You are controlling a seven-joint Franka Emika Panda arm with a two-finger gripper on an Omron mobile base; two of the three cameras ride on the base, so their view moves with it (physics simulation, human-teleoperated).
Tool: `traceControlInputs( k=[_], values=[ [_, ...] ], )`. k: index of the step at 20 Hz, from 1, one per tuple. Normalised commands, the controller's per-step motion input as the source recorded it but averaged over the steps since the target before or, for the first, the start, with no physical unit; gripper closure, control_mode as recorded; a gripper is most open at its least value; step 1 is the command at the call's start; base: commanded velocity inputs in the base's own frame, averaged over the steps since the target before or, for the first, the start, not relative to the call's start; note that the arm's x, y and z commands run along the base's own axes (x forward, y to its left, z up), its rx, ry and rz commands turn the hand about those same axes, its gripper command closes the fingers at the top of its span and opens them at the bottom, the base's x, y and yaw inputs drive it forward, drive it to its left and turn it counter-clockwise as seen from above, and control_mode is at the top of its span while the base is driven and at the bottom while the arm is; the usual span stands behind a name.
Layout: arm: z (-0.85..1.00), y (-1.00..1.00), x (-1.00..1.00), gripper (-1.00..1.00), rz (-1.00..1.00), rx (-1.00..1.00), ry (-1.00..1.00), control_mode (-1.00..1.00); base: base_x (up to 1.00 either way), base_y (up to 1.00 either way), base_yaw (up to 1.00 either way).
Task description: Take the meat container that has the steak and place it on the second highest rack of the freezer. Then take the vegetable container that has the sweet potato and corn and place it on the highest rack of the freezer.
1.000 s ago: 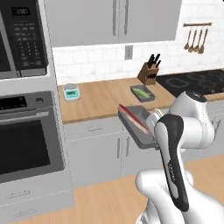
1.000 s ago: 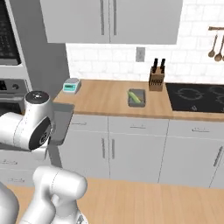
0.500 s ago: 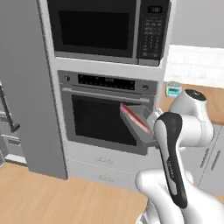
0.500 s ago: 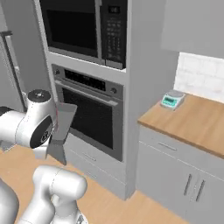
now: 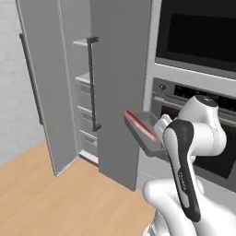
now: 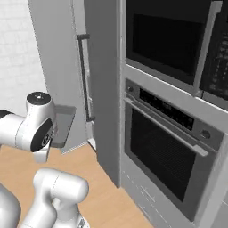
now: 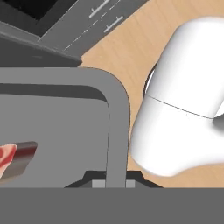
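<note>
The meat container (image 5: pixel 146 136) is a grey tray held tilted in front of the arm, with the red steak (image 5: pixel 140 125) lying along it. My gripper (image 5: pixel 162 133) is shut on the tray's near rim. In the hand view the rim (image 7: pixel 116 118) runs down between my gripper (image 7: pixel 110 183) tips, and one end of the steak (image 7: pixel 12 158) shows at the left. The tray (image 6: pixel 65 123) also shows beside the arm in the right base view. The freezer (image 5: pixel 117 87) stands ahead to the left with its left door open; the highest rack (image 5: pixel 81 43) and a lower shelf (image 5: pixel 83 78) show inside. The vegetable container is out of view.
A long black bar handle (image 5: pixel 92 83) runs down the open freezer door, which juts toward me. Black-windowed wall ovens (image 5: pixel 203 69) stand just right of the freezer, close behind the arm. Wooden floor (image 5: pixel 55 198) lies in front of the freezer. The open door panel (image 5: pixel 44 87) stands at the left.
The whole picture has shifted: the base has turned from the counter past the ovens to the freezer. The tray with the steak stays in my shut gripper.
</note>
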Motion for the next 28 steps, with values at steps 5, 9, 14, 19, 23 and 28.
traceControlInputs(
  k=[5,9,14,19,23,28],
  values=[
    [0.0,0.0,0.0,1.0,0.0,0.0,0.0,1.0,1.0,0.84,0.29],
    [0.0,0.0,0.0,1.0,0.0,0.0,0.0,1.0,1.0,0.39,-0.19],
    [0.0,0.0,0.0,1.0,0.0,0.0,0.0,1.0,0.64,0.29,-0.45],
    [0.0,0.0,0.0,1.0,0.0,0.0,0.0,1.0,0.09,0.91,-0.38],
    [0.0,0.0,0.0,1.0,0.0,0.0,0.0,1.0,0.13,0.76,-0.45],
    [0.0,0.0,0.0,1.0,0.0,0.0,0.0,1.0,0.54,0.59,-0.55]
  ],
)
